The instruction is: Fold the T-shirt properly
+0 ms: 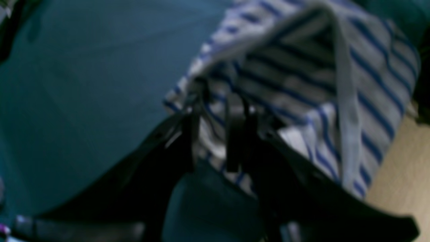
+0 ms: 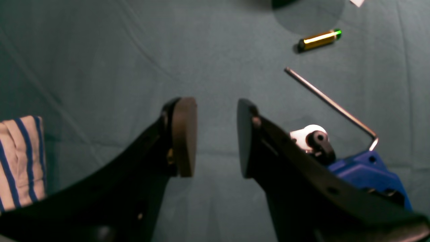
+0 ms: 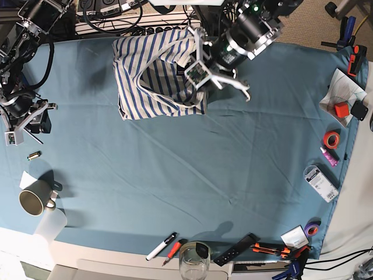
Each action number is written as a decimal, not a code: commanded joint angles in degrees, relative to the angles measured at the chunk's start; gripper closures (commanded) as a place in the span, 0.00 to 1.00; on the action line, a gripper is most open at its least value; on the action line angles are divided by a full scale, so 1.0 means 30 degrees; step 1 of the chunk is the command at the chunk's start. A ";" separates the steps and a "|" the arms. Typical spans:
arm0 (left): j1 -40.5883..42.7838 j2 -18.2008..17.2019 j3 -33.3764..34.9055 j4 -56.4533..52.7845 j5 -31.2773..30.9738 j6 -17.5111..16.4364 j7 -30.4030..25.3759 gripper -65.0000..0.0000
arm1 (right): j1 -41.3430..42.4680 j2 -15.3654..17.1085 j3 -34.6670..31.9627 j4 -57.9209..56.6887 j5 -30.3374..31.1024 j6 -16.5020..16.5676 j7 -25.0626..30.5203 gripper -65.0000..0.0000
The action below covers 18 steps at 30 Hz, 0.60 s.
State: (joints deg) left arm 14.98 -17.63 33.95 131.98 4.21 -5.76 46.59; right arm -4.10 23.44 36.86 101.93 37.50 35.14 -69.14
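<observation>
The T-shirt (image 3: 152, 73), white with thin blue stripes, lies bunched and partly folded at the back middle of the teal table cloth (image 3: 192, 169). My left gripper (image 3: 197, 74) is at the shirt's right edge and is part open and empty above it. In the blurred left wrist view the black fingers (image 1: 235, 134) are apart above the striped cloth (image 1: 302, 84), which lies on the table. My right gripper (image 3: 18, 129) is far to the left, apart from the shirt. It is open and empty (image 2: 215, 137) above bare cloth. A striped bit of fabric (image 2: 20, 161) shows at that view's left edge.
Near the right gripper lie a battery (image 2: 319, 39), a hex key (image 2: 332, 104) and a blue part (image 2: 366, 174). A mug (image 3: 32, 201) sits front left. A marker (image 3: 160, 246) and a glass (image 3: 194, 259) are at the front edge. Tape rolls (image 3: 333, 139) and tools line the right edge.
</observation>
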 commanded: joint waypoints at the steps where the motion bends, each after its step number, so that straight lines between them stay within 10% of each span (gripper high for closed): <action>1: -0.0299 0.0117 0.0000 0.0321 -0.0226 -0.0015 -0.0525 0.78 | 0.0262 0.0379 0.0102 0.0233 0.0277 -0.0029 0.0525 0.68; 18: -0.3825 0.0801 -0.0007 -0.5027 -0.0823 -0.1370 -0.1180 0.68 | 0.0262 0.0386 0.0102 0.0233 0.0270 -0.0036 0.0568 0.68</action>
State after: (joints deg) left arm 4.03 -15.42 34.06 115.85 1.85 -10.09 43.88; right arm -4.10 23.44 36.86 101.93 37.47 35.14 -68.95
